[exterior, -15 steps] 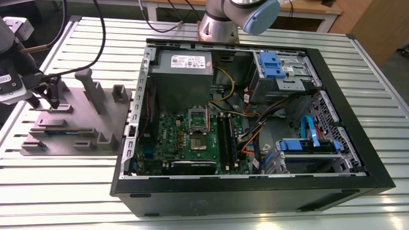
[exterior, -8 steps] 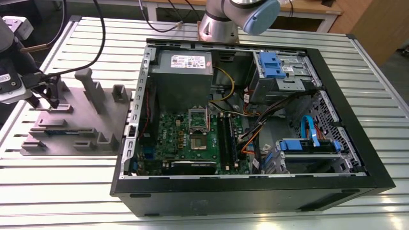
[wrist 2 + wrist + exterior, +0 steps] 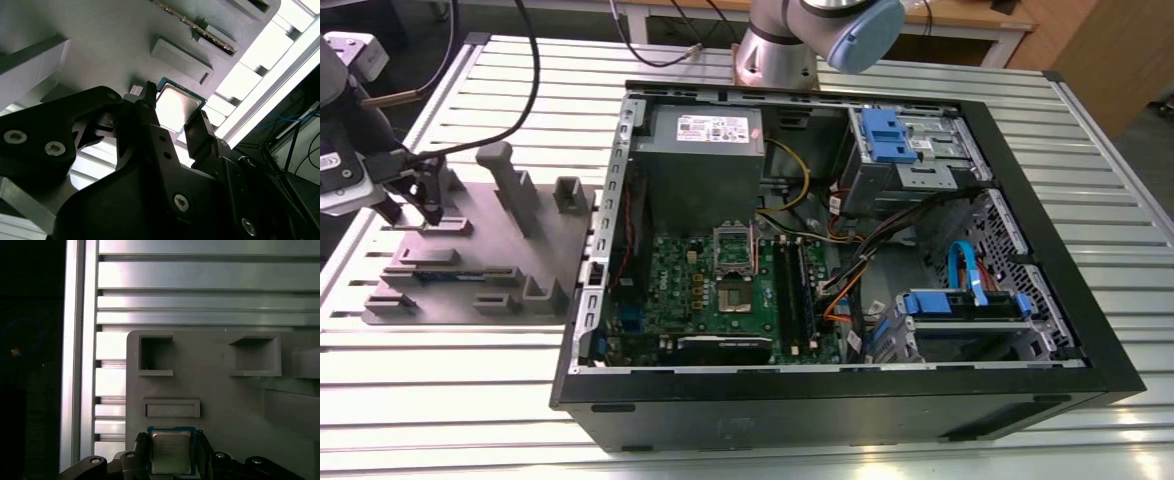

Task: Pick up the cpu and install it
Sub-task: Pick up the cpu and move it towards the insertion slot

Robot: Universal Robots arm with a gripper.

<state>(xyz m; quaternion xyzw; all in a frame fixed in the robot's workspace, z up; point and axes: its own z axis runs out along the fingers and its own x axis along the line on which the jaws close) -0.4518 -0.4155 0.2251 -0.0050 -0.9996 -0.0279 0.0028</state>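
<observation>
While end effector [image 3: 175, 115] straddles, cpu [image 3: 171, 452] rests (in holder [image 3: 225, 400]).

cpu [image 3: 171, 451] atop holder block [image 3: 225, 390] beside computer [image 3: 854, 400]

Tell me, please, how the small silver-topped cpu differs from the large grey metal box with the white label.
The small silver-topped cpu lies on the grey fixture outside the black case, with the pincer around it; the large grey metal box is mounted inside that case. The cpu's top shines; the box's face is dull and bears a white label. The box is far larger than the cpu. Both are grey metal.
</observation>
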